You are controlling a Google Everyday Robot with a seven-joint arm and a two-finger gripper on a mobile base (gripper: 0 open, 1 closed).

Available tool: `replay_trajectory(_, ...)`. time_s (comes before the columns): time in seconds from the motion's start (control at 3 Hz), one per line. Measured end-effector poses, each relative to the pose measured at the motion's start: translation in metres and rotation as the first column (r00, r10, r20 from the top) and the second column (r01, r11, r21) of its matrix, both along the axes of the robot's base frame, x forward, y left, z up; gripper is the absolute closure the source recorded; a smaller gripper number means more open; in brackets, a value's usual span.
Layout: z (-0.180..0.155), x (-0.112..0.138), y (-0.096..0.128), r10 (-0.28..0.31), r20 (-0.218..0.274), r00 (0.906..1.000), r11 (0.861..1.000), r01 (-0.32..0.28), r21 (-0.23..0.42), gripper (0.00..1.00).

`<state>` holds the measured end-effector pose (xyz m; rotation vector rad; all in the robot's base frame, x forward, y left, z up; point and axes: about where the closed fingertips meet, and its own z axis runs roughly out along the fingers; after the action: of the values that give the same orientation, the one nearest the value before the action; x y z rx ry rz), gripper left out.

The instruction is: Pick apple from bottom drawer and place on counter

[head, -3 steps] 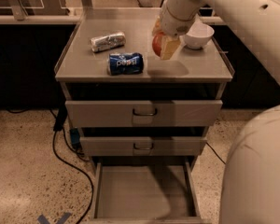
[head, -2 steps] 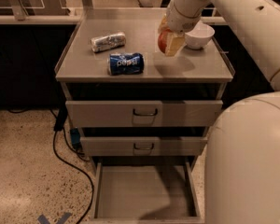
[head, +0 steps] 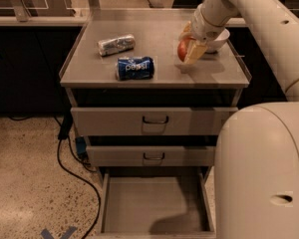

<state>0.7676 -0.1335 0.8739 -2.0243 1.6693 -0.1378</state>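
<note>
Robot body [head: 264,173]: pale rounded shell, fills the lower right and hides the cabinet's right front edge.
Bottom drawer [head: 149,203]: pulled wide open, grey floor bare, no fruit in it.
Middle drawer [head: 149,156]: closed, dark handle at its centre.
Top drawer [head: 149,121]: closed, same kind of handle.
Tabletop [head: 209,71]: grey metal with a low raised rim; it carries everything named below.
Can [head: 134,67]: blue, lying on its side near the front middle, well apart from the apple.
Other can: silvery, lying behind and to the left of the blue can.
End effector [head: 189,51]: low over the right side of the tabletop, pointing down from the arm, clamped on the apple.
Apple [head: 182,49]: red-orange, held between the fingers [head: 196,51], just beside the bowl; whether its underside touches the tabletop cannot be told.
Bowl [head: 220,40]: white, at the right rear, partly hidden by the wrist.
Stage: judged to be the placing step, release not yet done.
Risk, roll: let go above the surface, the round fruit may bounce and roll toward the blue can or the front edge; the low rim may not stop it.
Risk, bowl: the wrist sits close to the bowl, so a sideways pull-out could knock it.
Risk, drag: fingers parted too little could lift the apple with them.
</note>
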Motion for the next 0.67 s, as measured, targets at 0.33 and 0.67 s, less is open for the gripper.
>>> replay_trajectory(0.33, -0.0014, 0.0017, -0.0004, -0.001, -0.002, 1.0, 1.0, 0.001, 0.011, 0.77)
replay_trajectory(0.67, -0.0014, 0.0017, -0.0003, -0.001, -0.002, 1.0, 1.0, 0.001, 0.011, 0.47)
